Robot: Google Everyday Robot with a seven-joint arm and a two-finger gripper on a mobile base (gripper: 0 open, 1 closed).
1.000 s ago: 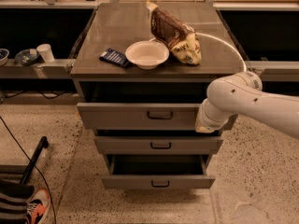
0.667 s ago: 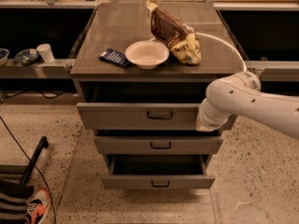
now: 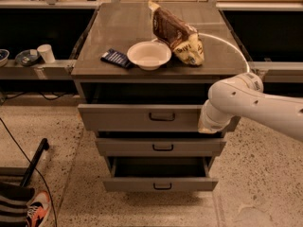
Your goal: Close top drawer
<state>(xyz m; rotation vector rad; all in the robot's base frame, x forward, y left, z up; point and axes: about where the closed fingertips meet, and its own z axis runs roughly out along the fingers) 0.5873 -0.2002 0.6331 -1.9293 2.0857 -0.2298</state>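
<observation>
The top drawer [image 3: 137, 117] is a wide grey drawer with a small black loop handle [image 3: 162, 117] at its centre. It stands pulled out from the cabinet, with a dark gap above it. My white arm comes in from the right. The gripper [image 3: 208, 125] sits at the right end of the drawer's front panel, against or just in front of it. Its end is hidden by the wrist.
Two lower grey drawers: the middle one [image 3: 161, 147] is slightly out, the bottom one [image 3: 161, 183] is pulled out and open. On the cabinet top [image 3: 123, 27] are a white bowl [image 3: 149, 55], a brown snack bag [image 3: 177, 34] and a dark packet [image 3: 116, 58]. A shoe [image 3: 35, 207] lies bottom left.
</observation>
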